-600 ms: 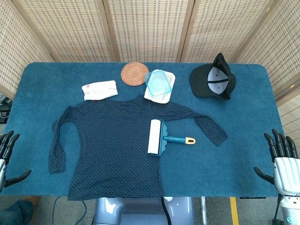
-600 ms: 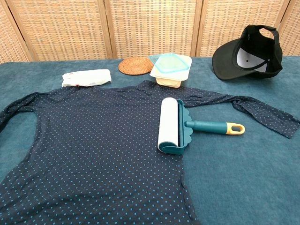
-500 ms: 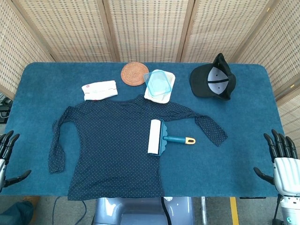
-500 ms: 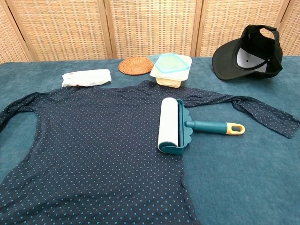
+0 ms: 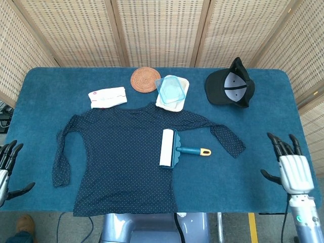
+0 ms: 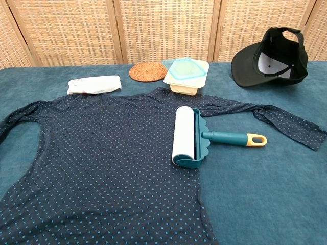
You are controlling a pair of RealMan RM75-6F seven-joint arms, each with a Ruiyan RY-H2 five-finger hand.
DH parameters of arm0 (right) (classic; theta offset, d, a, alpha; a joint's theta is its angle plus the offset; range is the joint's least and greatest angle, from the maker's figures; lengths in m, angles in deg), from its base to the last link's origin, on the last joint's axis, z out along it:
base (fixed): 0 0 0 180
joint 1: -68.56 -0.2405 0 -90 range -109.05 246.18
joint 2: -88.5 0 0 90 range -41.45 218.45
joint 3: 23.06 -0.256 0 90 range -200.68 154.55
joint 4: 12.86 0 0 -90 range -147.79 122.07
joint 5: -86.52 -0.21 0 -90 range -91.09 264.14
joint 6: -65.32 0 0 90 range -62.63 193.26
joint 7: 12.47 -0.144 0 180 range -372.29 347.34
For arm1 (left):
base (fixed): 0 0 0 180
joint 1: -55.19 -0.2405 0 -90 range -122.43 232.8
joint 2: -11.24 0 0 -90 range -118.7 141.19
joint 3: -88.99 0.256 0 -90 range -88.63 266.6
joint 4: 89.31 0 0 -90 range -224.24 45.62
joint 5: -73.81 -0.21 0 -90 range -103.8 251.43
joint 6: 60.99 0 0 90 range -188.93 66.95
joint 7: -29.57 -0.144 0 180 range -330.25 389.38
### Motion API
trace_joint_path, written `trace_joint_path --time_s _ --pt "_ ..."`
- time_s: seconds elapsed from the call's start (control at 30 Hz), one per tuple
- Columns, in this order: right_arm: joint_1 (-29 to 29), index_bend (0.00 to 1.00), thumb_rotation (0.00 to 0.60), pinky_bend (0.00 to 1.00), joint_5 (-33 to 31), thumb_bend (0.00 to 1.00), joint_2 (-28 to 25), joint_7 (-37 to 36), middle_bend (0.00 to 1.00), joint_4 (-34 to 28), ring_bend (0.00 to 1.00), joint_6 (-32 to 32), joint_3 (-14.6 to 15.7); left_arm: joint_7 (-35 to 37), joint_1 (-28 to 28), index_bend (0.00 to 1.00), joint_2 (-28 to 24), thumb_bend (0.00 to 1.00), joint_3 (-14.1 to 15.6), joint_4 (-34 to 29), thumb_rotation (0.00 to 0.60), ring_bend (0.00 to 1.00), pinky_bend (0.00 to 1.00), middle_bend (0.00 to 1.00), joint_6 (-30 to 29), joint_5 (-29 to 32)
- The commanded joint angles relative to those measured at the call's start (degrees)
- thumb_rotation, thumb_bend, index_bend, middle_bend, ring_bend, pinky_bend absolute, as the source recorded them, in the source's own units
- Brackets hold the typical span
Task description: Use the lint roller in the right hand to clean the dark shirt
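Lidded container (image 5: 172,91) contents unseen, lint roller (image 5: 169,148) on dark shirt (image 5: 121,152), right robot hand (image 5: 289,169) and left robot hand (image 5: 6,167) spread, empty

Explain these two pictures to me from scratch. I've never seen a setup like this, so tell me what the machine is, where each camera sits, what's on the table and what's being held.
This is a two-armed robot with human-like hands, steered remotely by a person. One picture looks down from its head, the other looks forward from its chest. In the head view the left hand sits at the table's left edge and the right hand at the right edge, both with fingers spread and holding nothing. On the blue table lies a dark shirt with small dots, spread flat. The lint roller rests with its white roll on the shirt and its handle pointing toward the right hand. Farther back are a white packet, a woven coaster, a lidded food box and a black cap.
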Motion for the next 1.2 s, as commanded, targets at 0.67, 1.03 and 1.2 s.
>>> trace_joint_path --time_s 0.67,1.03,1.2 --pt "-35.0 0.34 0.6 1.0 -52.5 0.16 20.3 38.4 1.0 -0.9 1.0 18.4 -6.6 -1.0 2.7 0.0 0.9 0.0 -1.6 0.9 0.6 0.0 0.0 0.0 5.7 6.0" --pt "-39.9 0.39 0.6 1.0 -59.3 0.37 28.2 42.8 1.0 5.0 1.0 14.0 -5.6 0.2 3.2 0.0 0.7 0.0 -1.9 1.5 0.6 0.0 0.0 0.0 6.6 7.1" --pt "-41.1 0.41 0.6 1.0 -60.1 0.38 32.5 44.1 1.0 9.6 1.0 12.9 -4.0 0.9 3.3 0.0 0.4 0.0 -2.0 1.6 0.6 0.0 0.0 0.0 6.7 7.5"
